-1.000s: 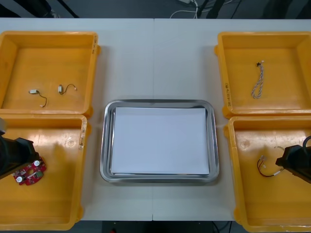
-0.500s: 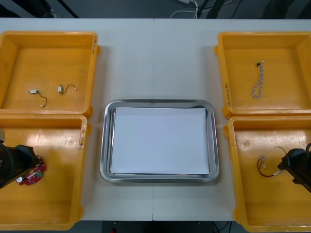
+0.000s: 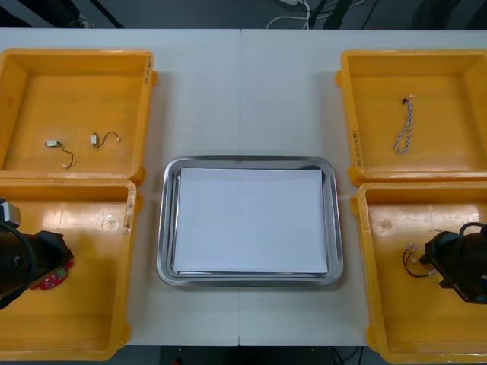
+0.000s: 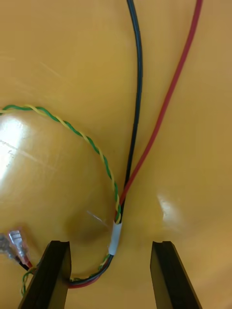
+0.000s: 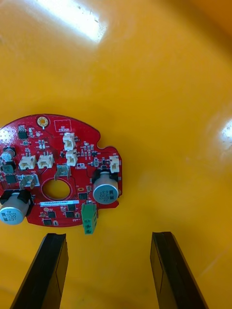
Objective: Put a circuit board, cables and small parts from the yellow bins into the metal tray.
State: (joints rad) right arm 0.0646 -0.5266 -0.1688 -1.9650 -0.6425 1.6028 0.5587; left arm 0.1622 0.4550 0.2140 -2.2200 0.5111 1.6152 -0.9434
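Both my arms are reaching farther inward than a second ago: left gripper [image 5: 108, 236], spread, over the red circuit board [image 5: 58, 178] at eight o'clock; right gripper [image 4: 108, 244], spread, straddling the black-and-red cable [image 4: 133, 120] at four o'clock.

Overhead lighting is bright and even across the table [image 3: 243, 91]. The metal tray [image 3: 335, 228] rim carries specular reflections. White glare patches lie on the glossy floors of the near left yellow bin [image 5: 159, 72] and near right yellow bin [image 4: 48, 58]. Shadows are soft.
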